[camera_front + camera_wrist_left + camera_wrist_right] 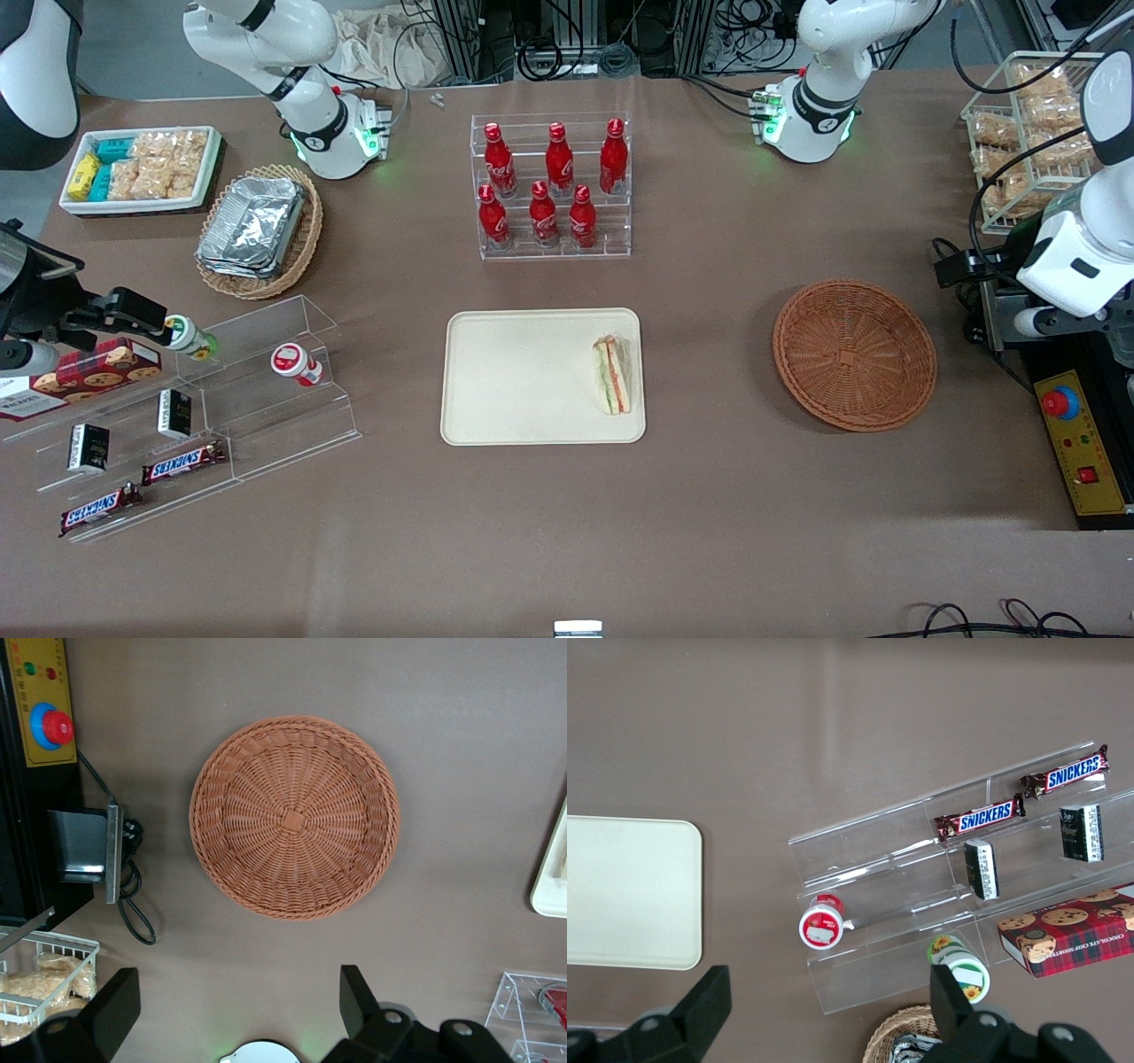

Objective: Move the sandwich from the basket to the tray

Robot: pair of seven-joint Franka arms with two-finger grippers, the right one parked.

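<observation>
Already the triangular white-bread sandwich (613, 374) lies on the cream rectangular tray (523, 377) beside its rim, so any nudge from the wide-open, empty gripper (239, 1014) above the round reddish-brown wicker basket (294, 818) could tip it off.

Sandwich (613, 375) on tray (514, 381); claw (239, 1014) above basket (854, 354)

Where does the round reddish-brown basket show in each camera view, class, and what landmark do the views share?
Front view: basket on the table, empty, toward the working arm's end, beside the tray.
Left wrist view: basket below the open hand.
Right wrist view: not in it.
Shared landmark: the tray.
</observation>
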